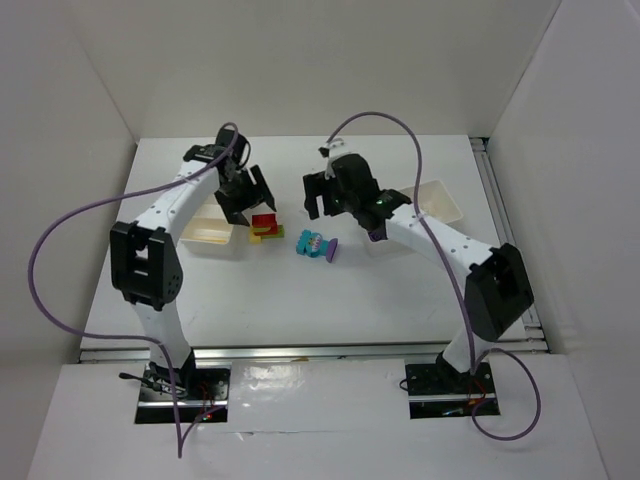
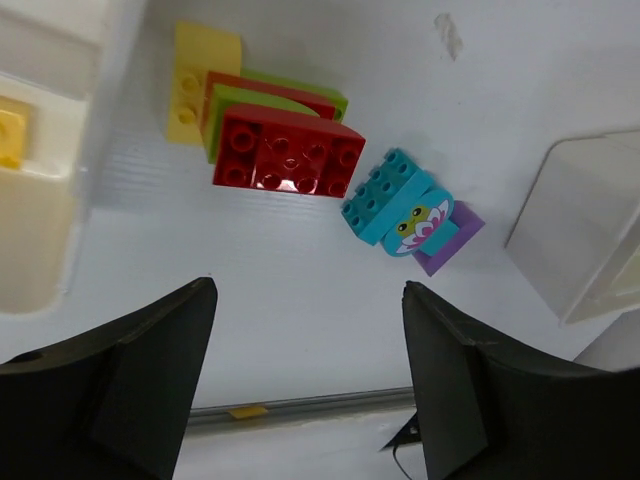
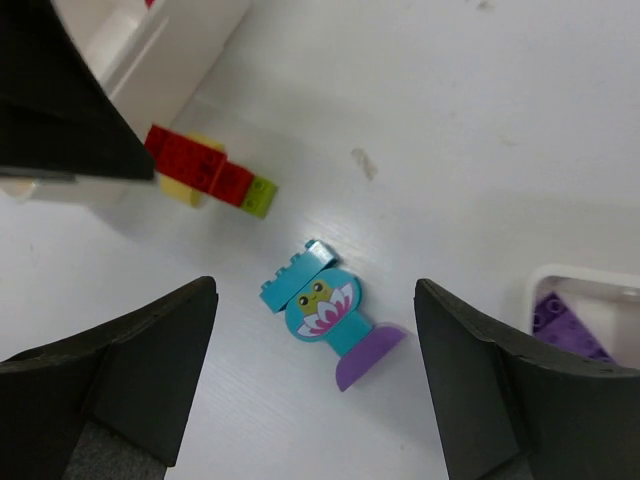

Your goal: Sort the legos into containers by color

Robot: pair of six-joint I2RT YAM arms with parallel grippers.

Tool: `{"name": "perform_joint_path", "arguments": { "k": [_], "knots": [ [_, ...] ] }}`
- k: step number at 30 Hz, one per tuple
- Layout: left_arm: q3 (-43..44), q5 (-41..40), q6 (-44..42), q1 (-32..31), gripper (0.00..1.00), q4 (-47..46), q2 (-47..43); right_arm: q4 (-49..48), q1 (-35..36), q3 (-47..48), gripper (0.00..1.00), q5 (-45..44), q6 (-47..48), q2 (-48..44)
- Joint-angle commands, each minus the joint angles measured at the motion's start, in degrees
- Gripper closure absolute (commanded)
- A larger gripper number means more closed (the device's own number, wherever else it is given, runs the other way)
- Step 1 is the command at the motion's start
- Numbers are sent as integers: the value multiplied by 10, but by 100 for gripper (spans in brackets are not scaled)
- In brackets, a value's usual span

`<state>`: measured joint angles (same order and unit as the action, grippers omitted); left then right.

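Note:
A red brick (image 2: 288, 150) lies over lime green bricks (image 2: 290, 95) and a yellow brick (image 2: 203, 85) on the table. A cyan brick cluster with a frog picture (image 2: 385, 195) lies to their right, joined to a purple piece (image 2: 450, 235). My left gripper (image 2: 308, 288) is open and empty, above the table near the red pile (image 1: 264, 222). My right gripper (image 3: 315, 287) is open and empty, hovering over the cyan cluster (image 3: 315, 300). The left tray (image 2: 40, 200) holds a yellow brick (image 2: 10, 130). The right tray (image 3: 590, 285) holds a purple brick (image 3: 565, 315).
The left tray (image 1: 208, 230) sits left of the pile, and the right tray (image 1: 440, 200) lies under the right arm. White walls enclose the table. A metal rail (image 1: 300, 350) runs along the near edge. Purple cables loop from both arms.

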<state>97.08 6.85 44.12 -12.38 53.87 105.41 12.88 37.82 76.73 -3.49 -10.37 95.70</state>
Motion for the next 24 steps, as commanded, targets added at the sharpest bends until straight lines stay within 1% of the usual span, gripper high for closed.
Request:
{"name": "perform_joint_path", "arguments": {
  "k": [1, 2, 4, 6, 8, 9, 13, 17, 19, 24],
  "knots": [
    [21, 6, 97, -33, 13, 28, 43, -15, -18, -19, 13, -37, -15, -39],
    [33, -30, 130, -40, 13, 53, 52, -15, -26, -19, 13, -37, -15, -46],
    [64, -65, 164, -46, 9, 72, 80, -9, -32, -34, 13, -27, -15, -62],
    [83, -60, 193, -39, 8, 80, 97, -4, -38, -40, 13, -20, -15, -71],
    [98, -60, 205, -39, 7, 80, 119, 1, -38, -47, 13, -13, -15, -78],
    [112, -72, 221, -39, 6, 89, 125, 1, -38, -54, 13, -7, -15, -87],
    [112, -86, 249, -34, 6, 81, 140, 7, -43, -68, 13, -1, -15, -107],
    [107, -93, 258, -34, 13, 76, 166, 7, -55, -87, 13, -1, -10, -119],
    [120, -93, 258, -34, 19, 76, 177, 7, -60, -92, 13, -1, -10, -125],
    [120, -108, 251, -34, 26, 76, 171, 1, -60, -98, 13, 5, -15, -126]
  ]
}}
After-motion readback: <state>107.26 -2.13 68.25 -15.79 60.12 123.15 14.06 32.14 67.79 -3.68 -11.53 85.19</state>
